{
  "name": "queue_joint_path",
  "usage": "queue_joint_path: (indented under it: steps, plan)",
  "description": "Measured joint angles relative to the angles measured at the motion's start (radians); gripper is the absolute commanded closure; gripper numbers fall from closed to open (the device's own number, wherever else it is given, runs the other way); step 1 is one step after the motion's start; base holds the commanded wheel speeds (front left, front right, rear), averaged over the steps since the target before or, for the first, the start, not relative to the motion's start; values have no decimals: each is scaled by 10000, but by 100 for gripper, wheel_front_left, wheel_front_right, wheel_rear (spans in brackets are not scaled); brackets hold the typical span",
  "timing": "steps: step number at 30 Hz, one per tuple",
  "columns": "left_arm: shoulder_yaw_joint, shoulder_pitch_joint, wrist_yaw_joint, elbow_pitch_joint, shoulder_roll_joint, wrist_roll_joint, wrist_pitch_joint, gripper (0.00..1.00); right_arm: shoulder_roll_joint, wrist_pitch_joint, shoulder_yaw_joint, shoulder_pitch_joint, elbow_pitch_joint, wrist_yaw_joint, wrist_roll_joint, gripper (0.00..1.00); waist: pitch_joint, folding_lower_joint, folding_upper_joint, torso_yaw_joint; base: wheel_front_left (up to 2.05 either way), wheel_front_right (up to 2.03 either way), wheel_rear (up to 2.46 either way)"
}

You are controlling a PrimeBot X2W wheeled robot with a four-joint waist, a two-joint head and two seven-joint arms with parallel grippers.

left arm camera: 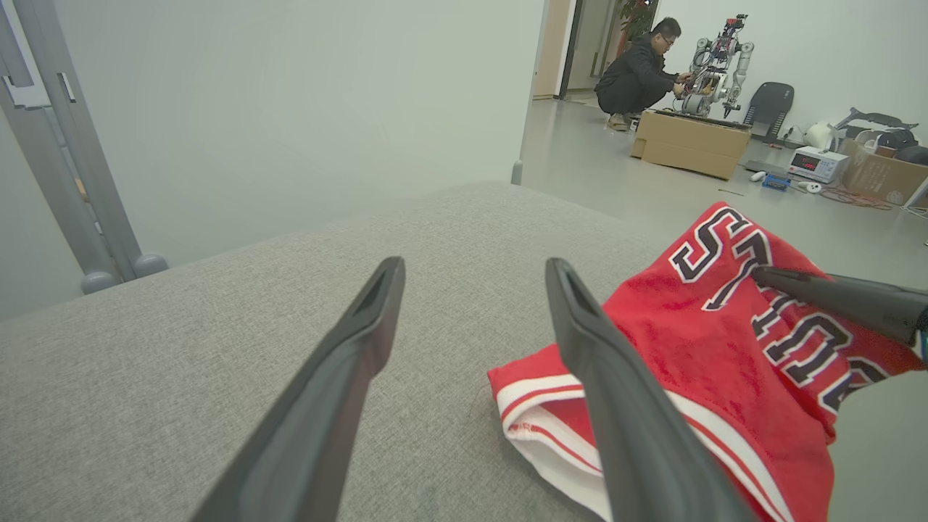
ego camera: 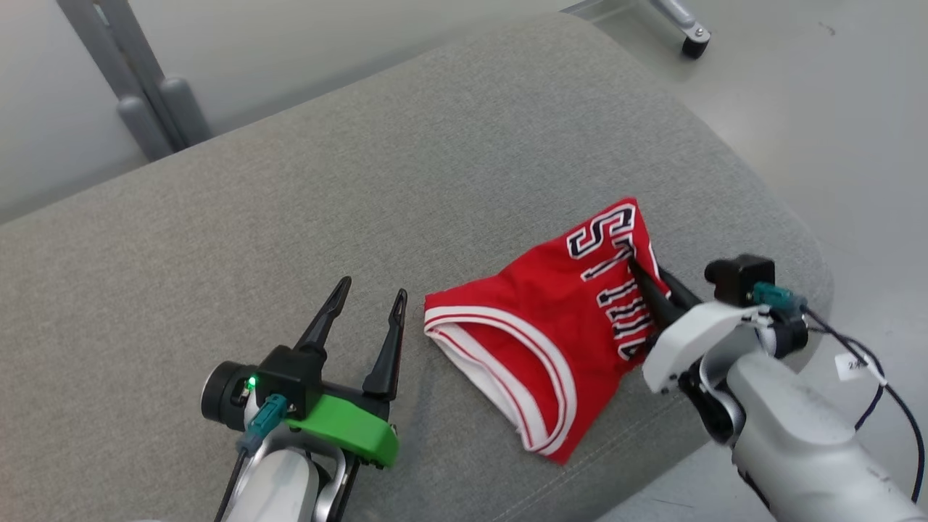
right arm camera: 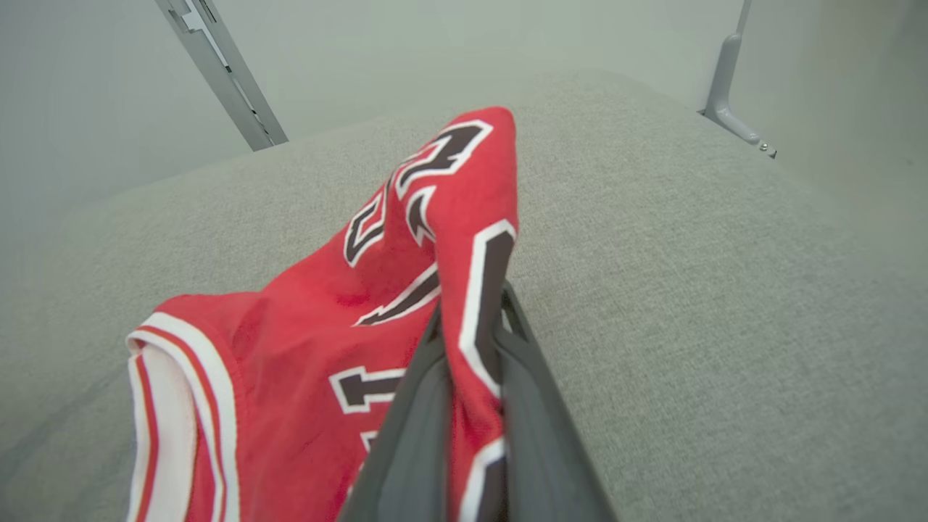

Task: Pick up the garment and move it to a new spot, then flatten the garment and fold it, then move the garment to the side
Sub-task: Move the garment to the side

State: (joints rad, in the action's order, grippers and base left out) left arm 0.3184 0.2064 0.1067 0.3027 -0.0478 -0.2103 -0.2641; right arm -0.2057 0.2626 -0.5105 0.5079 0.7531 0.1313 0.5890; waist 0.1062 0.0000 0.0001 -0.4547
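Observation:
The garment [ego camera: 551, 341] is a red jersey with white trim and black-and-white lettering, lying bunched near the right front of the grey cushion. My right gripper [ego camera: 641, 279] is shut on a fold of the garment [right arm camera: 464, 290] at its right side, and the cloth rises between the two dark fingers [right arm camera: 413, 435]. My left gripper [ego camera: 370, 297] stands open just left of the jersey's white-trimmed edge, holding nothing. In the left wrist view the open left gripper [left arm camera: 471, 268] frames bare cushion, with the garment [left arm camera: 696, 341] to its right and the right gripper's fingers [left arm camera: 834, 293] on it.
The grey cushion [ego camera: 326, 203] drops off close to the jersey at the right and front. Grey metal frame legs [ego camera: 138, 94] stand behind it, and a caster [ego camera: 696, 43] at the far right. A crouching person [left arm camera: 641, 69] works on another robot far across the floor.

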Motion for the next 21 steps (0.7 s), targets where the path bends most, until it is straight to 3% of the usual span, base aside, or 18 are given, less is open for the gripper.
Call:
queue_joint_path:
  steps: [6,13,21]
  plan:
    - [6,576,94,-165,2,660,0,0,-305,0,869,1839,282,0,-562,100,764,0,0,536,0,0,0]
    - [0,1275,171,-771,-38,1373,-2,0,-1484,0,2959,4104,1764,0,-2019,100,2326,1,0,1589,0,0,0]
    - [50,1543,188,-1233,-232,1661,0,0,-2426,0,4976,5164,3243,2,-3724,100,3834,2,0,2560,0,0,0]
